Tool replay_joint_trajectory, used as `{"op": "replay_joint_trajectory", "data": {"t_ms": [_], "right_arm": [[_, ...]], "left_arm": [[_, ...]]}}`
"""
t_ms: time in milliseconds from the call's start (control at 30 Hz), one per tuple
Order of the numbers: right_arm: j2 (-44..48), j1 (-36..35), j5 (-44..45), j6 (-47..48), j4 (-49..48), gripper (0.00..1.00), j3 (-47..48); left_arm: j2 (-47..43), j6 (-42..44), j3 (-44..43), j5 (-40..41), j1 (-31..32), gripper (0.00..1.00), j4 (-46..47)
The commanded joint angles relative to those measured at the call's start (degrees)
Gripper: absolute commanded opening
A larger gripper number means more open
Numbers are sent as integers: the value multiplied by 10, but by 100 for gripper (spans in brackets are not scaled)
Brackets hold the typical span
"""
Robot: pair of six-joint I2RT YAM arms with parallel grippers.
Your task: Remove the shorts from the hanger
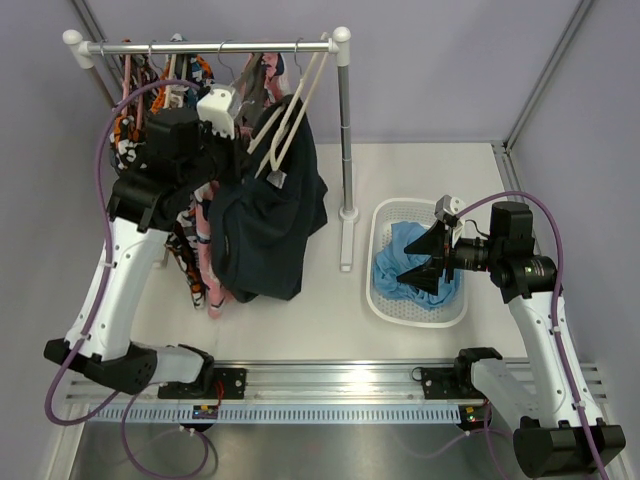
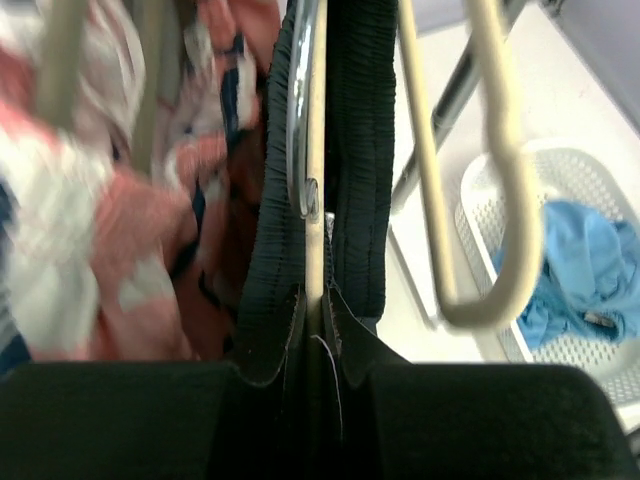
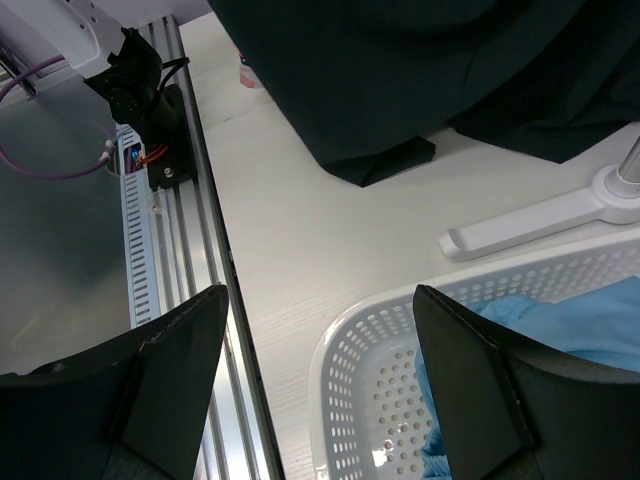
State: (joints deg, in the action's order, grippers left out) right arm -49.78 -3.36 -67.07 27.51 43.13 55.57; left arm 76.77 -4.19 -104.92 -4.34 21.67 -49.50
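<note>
The dark navy shorts (image 1: 270, 215) hang from a cream hanger (image 1: 285, 125) on the rack. My left gripper (image 1: 240, 135) is up at their top. In the left wrist view it (image 2: 318, 300) is shut on the ribbed navy waistband (image 2: 355, 150) and the cream hanger bar (image 2: 316, 200) running through it. The light sky-blue shorts (image 1: 405, 262) lie crumpled in the white basket (image 1: 380, 300). My right gripper (image 1: 425, 262) hovers over the basket, open and empty. In its wrist view (image 3: 320, 330) the jaws stand wide over the basket rim (image 3: 340, 350) and the blue shorts (image 3: 580, 320).
Pink and orange-black-white patterned garments (image 1: 190, 240) hang left of the navy shorts and show blurred in the left wrist view (image 2: 100, 220). An empty cream hanger (image 2: 480, 200) hangs to the right. The rack pole (image 1: 345, 130) and its foot (image 1: 346, 245) stand between shorts and basket.
</note>
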Motion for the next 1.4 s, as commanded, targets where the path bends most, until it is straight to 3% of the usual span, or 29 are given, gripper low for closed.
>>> {"op": "replay_joint_trajectory", "data": {"t_ms": [0,467,633,767,933,967,1033,1167,1367], "right_arm": [[1,1,-10,11,5,83,5],[13,1,-66,79,39,86,0],[23,-5,-28,-9,-35,85,-4],[31,-52,151,-87,-103,86,1],[-15,-229,415,-190,-157,85,28],[-32,-250,438,-205,-158,99,39],[-82,-296,496,-248,-153,99,80],[-129,-347,540,-272,-159,100,133],[-141,-367,556,-272,-144,100,153]], "left_arm": [[-74,-21,45,-14,-1,0,25],[-239,-43,253,-100,-1,0,-18],[-280,-34,323,-168,-1,0,-39],[-312,-21,361,-248,4,0,-36],[-316,-46,420,-334,35,0,18],[-315,-63,426,-328,45,0,31],[-305,-87,431,-303,83,0,62],[-271,-114,411,-249,137,0,92],[-243,-136,384,-206,145,0,118]]}}
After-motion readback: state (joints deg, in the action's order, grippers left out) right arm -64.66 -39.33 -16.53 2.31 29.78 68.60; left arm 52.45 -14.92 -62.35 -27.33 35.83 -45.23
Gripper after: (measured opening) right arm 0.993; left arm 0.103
